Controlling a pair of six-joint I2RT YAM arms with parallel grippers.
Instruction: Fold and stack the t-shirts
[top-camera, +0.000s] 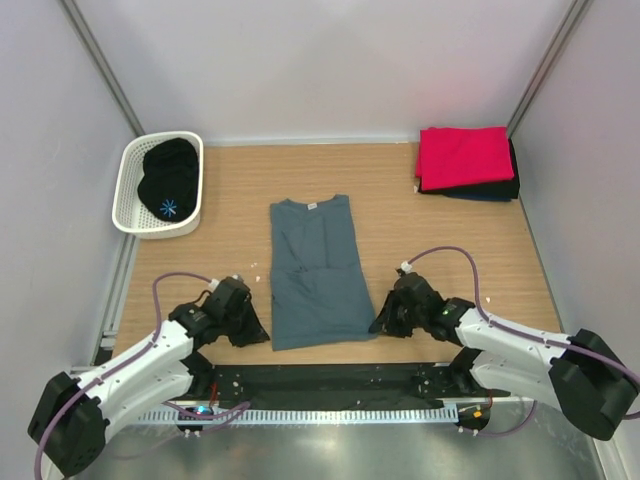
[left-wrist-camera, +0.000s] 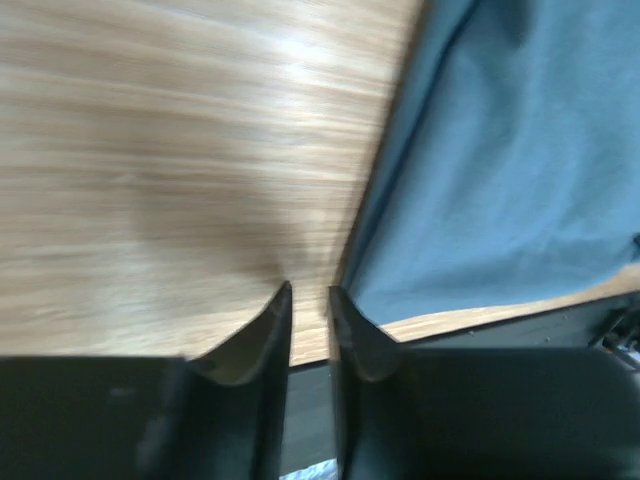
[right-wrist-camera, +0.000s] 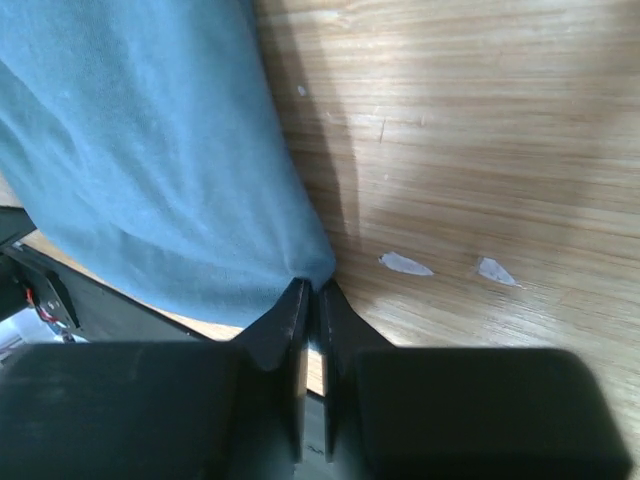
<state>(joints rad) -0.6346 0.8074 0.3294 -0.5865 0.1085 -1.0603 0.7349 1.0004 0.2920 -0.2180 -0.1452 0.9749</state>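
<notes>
A slate blue-grey t-shirt (top-camera: 315, 270) lies flat mid-table, folded into a long strip, collar at the far end. My left gripper (top-camera: 260, 338) sits low at its near-left corner. In the left wrist view its jaws (left-wrist-camera: 310, 290) stand slightly apart with bare wood between them, and the shirt's edge (left-wrist-camera: 500, 150) lies just to their right. My right gripper (top-camera: 380, 325) is at the near-right corner. In the right wrist view it (right-wrist-camera: 312, 287) is slightly open at the corner of the cloth (right-wrist-camera: 150, 150). A folded red t-shirt (top-camera: 462, 155) tops dark ones (top-camera: 490, 190) at the far right.
A white perforated basket (top-camera: 135, 200) at the far left holds a bunched black t-shirt (top-camera: 170, 178). Walls enclose the table on three sides. A dark strip (top-camera: 330, 380) runs along the near edge between the arm bases. Small white scraps (right-wrist-camera: 405, 263) lie on the wood by the right gripper.
</notes>
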